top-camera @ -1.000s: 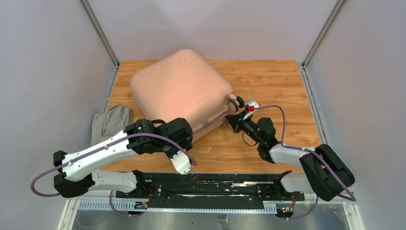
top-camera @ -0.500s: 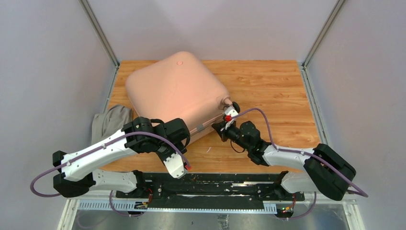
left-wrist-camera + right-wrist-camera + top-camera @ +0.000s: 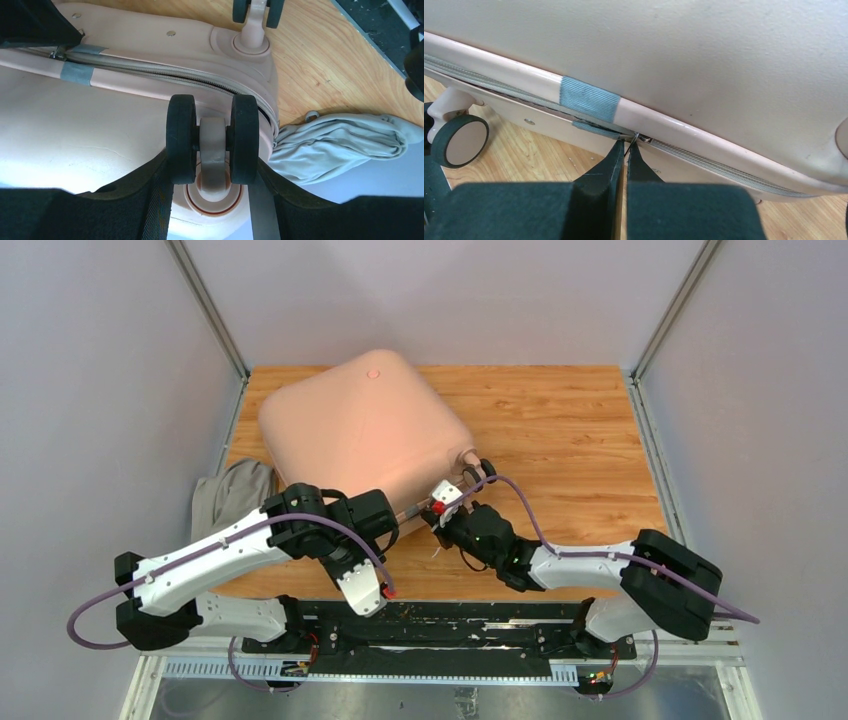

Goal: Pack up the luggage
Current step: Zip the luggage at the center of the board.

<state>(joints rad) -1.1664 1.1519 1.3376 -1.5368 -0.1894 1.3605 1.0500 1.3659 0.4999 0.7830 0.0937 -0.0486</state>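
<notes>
- While it lies flat, shell up, on the left half of the table (image 3: 560, 420), the count is one suitcase (image 3: 365, 435), one grey cloth (image 3: 232, 492) and two grippers.
- Wheel end faces near-right, toward the arms; long axis runs near-right to far-left.
- Left gripper (image 3: 212, 172): fingers half-spread, clamped on either side of a twin wheel (image 3: 212, 135) at the near corner.
- Right gripper (image 3: 625, 150): tips pinched together on the zip pull (image 3: 635, 139) at the side seam.
- Cloth touches the suitcase corner beside that wheel.
</notes>
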